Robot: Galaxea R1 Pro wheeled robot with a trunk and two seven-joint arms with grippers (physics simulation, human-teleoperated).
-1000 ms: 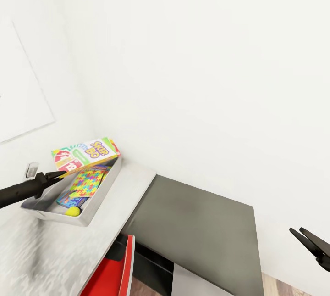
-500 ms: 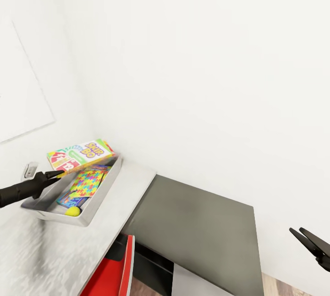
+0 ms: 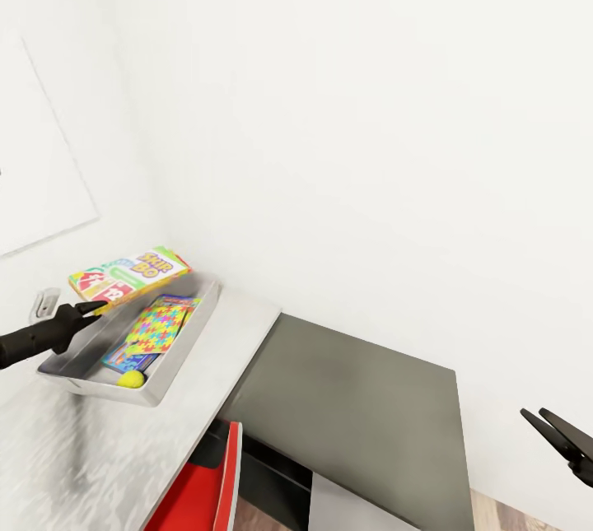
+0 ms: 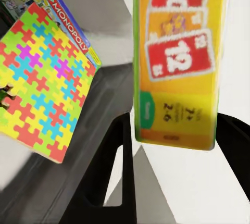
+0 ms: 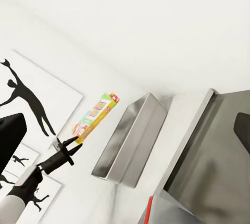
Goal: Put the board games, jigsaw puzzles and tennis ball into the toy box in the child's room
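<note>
The left gripper (image 3: 97,306) pinches the Skip-Bo box (image 3: 129,274) by one edge above the toy box's (image 3: 165,379) far corner — released here, it could tip outside onto the desk (image 3: 239,325).

- The toy box (image 3: 177,362) is a shallow light-grey bin with low walls, standing on the pale mottled table (image 3: 99,457) near the wall.
- The Skip-Bo game box (image 3: 130,274), green, red and white, is pinched at one end by the left gripper (image 3: 92,308) and is held tilted above the far end of the toy box.
- The multicoloured jigsaw puzzle (image 3: 156,327) lies flat inside the toy box, over the Monopoly box (image 4: 67,26).
- The tennis ball (image 3: 129,379), small and yellow-green, sits in the near corner of the toy box.
</note>
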